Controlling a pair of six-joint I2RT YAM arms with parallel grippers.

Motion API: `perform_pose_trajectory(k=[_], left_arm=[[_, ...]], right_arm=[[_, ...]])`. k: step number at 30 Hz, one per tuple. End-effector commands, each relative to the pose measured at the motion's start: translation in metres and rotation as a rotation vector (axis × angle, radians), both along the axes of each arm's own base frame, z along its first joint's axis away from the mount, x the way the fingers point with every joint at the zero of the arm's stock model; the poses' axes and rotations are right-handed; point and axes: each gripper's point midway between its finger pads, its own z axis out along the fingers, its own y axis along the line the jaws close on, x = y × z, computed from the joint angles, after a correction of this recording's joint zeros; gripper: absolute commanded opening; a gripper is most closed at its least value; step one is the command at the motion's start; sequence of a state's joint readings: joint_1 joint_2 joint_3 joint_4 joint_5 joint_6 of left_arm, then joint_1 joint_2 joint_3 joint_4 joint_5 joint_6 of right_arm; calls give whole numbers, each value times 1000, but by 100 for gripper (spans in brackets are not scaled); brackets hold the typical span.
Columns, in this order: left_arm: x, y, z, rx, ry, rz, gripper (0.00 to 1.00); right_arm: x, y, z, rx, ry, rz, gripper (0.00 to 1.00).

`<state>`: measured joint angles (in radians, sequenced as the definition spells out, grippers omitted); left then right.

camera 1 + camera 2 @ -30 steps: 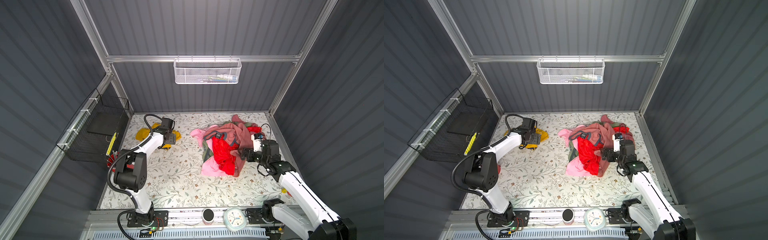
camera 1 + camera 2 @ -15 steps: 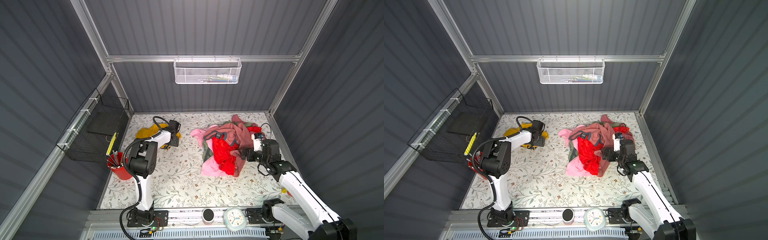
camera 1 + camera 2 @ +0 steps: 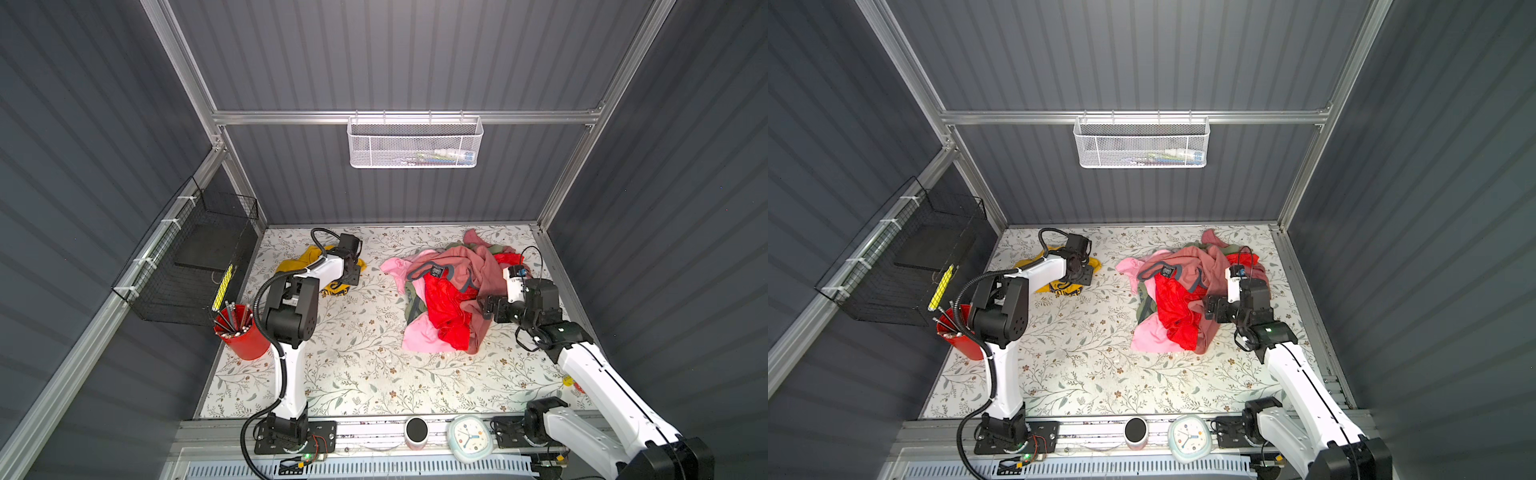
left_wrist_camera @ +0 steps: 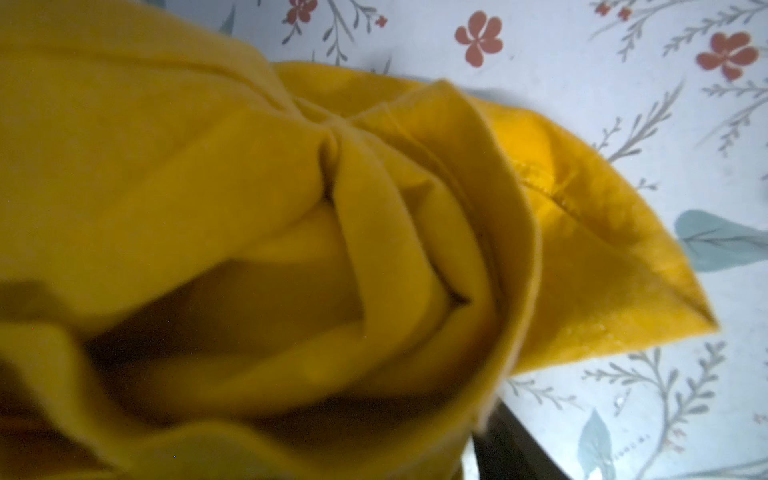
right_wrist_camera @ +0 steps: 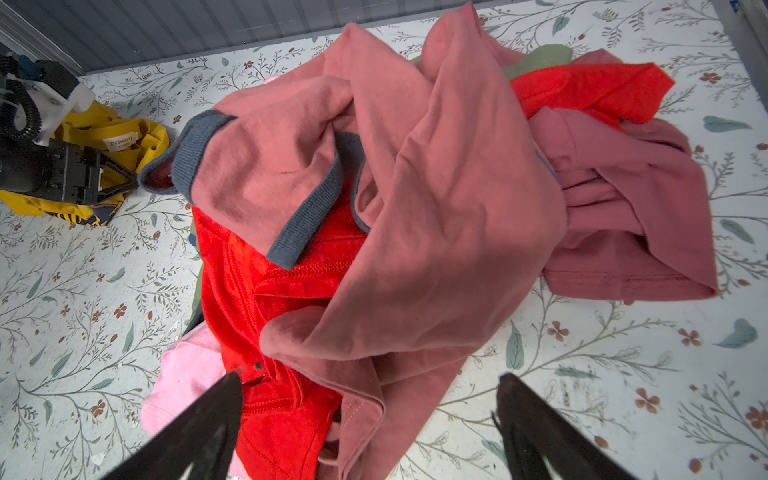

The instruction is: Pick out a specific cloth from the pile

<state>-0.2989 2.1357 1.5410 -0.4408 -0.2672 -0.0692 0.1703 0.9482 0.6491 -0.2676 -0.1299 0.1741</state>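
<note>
**Task status.** The cloth (image 3: 296, 264) is lying on the table (image 3: 357, 365) near the far left corner, well apart from the pile (image 3: 449, 291). No part of it is touching the other garments. Judged from this layout, the separation step is done. What is left is probably only a final placement or a release, with both arms then withdrawing.

**End effectors.** The left gripper (image 5: 118, 183) is sitting low on the cloth, and yellow folds are filling the left wrist view (image 4: 249, 208). How far its jaws are standing apart, and whether they are pinching fabric, cannot be told. The right gripper (image 5: 370, 380) is hovering at the near edge of the pile with its jaws spread wide and nothing between them.

**Markings.** A white neck label (image 5: 120, 142) is showing on the cloth, but its print is too small to read reliably. Dark blue lettering (image 5: 85, 217) is showing at the cloth's lower edge, folded and unreadable. A small dark patch (image 3: 435, 271) is sitting on the pile's rose garment, and its text is also illegible.
</note>
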Motion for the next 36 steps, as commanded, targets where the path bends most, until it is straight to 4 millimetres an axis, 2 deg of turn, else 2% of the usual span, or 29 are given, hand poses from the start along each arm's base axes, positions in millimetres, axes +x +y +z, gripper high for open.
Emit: perform_pose_trajectory(k=[1,5,11,16,20,23,26,29,31,36], left_arm=[[-14,-6,-29,-7,105,-37,48],[-16,-6,-25,-16,94,-37,24],[-15,-8,-8,-45,50,-41,1],[-12,-21,25,-134,-28,-66,0],[-16,-20,48,-151,-60,-58,0],[-21,-9,58,-102,-70,-32,0],[-22,7,59,-54,-76,-3,0],[-19,24,58,-84,-80,45,0],[-11,28,61,-143,-99,57,0],[7,7,84,-255,-152,12,0]], right_arm=[[1,0,6,-12,-7,4,95],[2,1,8,-8,-9,6,95],[1,2,9,-1,-11,13,95],[1,3,10,3,-13,18,94],[1,4,12,8,-19,22,94],[2,5,13,13,-21,25,94],[2,6,14,17,-23,30,94],[2,7,13,17,-20,31,94],[2,7,13,16,-22,31,94],[3,8,13,25,-16,31,93]])
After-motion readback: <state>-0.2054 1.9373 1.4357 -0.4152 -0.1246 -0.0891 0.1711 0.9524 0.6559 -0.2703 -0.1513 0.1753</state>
